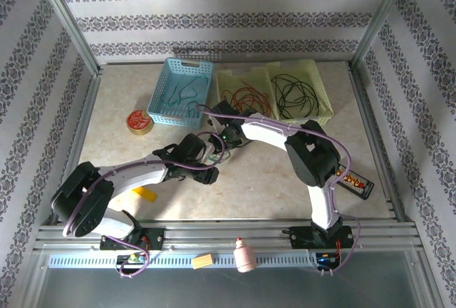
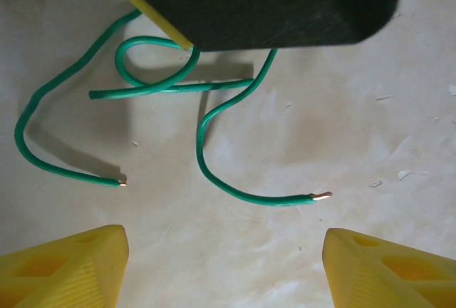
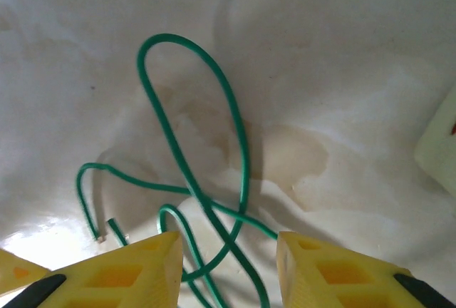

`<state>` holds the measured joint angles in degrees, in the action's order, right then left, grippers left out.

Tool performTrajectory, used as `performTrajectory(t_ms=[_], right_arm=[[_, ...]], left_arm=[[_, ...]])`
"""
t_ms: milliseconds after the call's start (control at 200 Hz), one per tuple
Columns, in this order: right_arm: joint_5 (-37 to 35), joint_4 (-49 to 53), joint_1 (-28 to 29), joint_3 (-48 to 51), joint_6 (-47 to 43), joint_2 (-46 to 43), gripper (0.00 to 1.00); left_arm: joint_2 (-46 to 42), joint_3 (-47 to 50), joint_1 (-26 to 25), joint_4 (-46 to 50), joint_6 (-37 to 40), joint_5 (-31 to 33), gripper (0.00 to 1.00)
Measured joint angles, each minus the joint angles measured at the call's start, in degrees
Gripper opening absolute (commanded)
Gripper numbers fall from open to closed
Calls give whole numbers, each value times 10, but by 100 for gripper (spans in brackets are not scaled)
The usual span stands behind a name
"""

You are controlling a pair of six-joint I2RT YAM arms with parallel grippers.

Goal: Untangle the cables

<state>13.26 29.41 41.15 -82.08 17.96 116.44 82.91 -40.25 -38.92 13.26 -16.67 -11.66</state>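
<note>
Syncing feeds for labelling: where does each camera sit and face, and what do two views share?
Top external: above and behind the arms, looking down on the table; both arms show.
Left wrist: on the left arm, facing down at the green cables; own yellow fingers show.
Right wrist: on the right arm, facing down; own yellow fingers show.
Shared: both wrists see those cables.

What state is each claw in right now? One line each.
Left claw: open, holding nothing.
Right claw: open, with the green cable running between its fingers.
</note>
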Motion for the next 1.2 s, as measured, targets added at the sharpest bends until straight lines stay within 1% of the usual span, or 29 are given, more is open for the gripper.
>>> performTrajectory(t_ms=[85,130,195,240,295,445,485,535,710,805,830,890,935,960,1020,1075,1185,1205], right_arm=[[-13,4,3,0,-6,7,9],[-17,6,4,0,-2,7,0],[-28,5,3,1,-4,7,0],[-31,2,2,3,-6,5,0],[-38,0,2,13,-6,-7,0],[-30,4,1,44,-2,-70,0],[-24,4,1,50,1,-91,0],[-15,3,1,59,3,-119,0],[13,3,1,88,18,-194,0],[25,4,-2,100,22,-212,0],[27,4,-3,104,23,-216,0],[33,5,-8,111,27,-222,0],[40,5,-13,113,29,-224,0],[43,5,-17,113,31,-225,0],[50,4,-26,113,33,-226,0],[57,4,-37,113,38,-227,0],[75,0,-54,113,52,-229,0],[77,-2,-57,113,55,-229,0]], left_arm=[[13,-1,-1,0,1,1,66],[20,-2,-1,0,2,2,62],[27,-4,-1,3,3,7,55],[33,-9,-1,2,7,10,45],[38,-14,-1,0,10,15,36],[44,-21,1,-12,7,31,10],[45,-22,4,-18,1,34,4],[45,-23,9,-24,-1,38,0],[33,-16,53,-47,-23,36,0],[9,0,87,-68,-41,14,0],[1,6,96,-74,-47,4,5],[-18,20,119,-95,-57,-23,26],[-32,31,135,-112,-70,-52,35],[-38,35,143,-119,-75,-69,41],[-49,40,158,-131,-91,-107,48],[-55,40,169,-140,-105,-142,57],[-67,49,181,-160,-126,-194,75],[-71,53,183,-164,-129,-202,76]])
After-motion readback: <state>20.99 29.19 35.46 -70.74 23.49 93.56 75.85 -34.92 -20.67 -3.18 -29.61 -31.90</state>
